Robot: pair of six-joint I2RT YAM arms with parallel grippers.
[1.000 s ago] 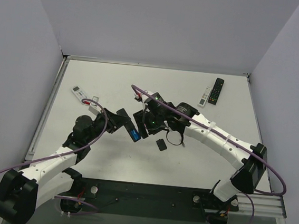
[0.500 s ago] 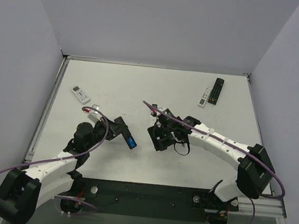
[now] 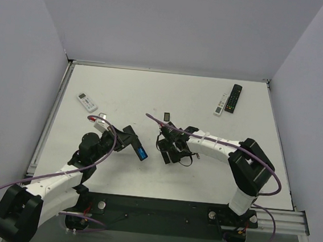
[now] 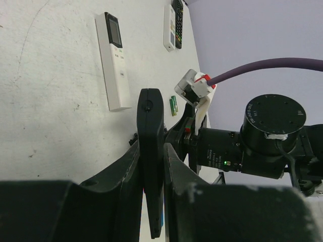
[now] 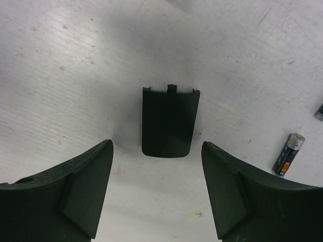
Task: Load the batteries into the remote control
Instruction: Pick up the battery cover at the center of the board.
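remote control (image 4: pixel 150 121) sits edge-on, clamped in the left end effector (image 4: pixel 151 174) above the counter (image 4: pixel 50 101). right end effector (image 5: pixel 157 169) hovers, jaws apart, over a black battery cover (image 5: pixel 169 121); one battery (image 5: pixel 288 154) lies near it.

Spare remotes on my bench (image 3: pixel 130 89)
White remote (image 3: pixel 87 100) left; slim remote (image 3: pixel 221 104) beside black remote (image 3: pixel 234 98), back right.

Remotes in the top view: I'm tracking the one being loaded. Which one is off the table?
The black remote clamped in the left gripper; the white remote at left and the far-right pair lie flat on the table.
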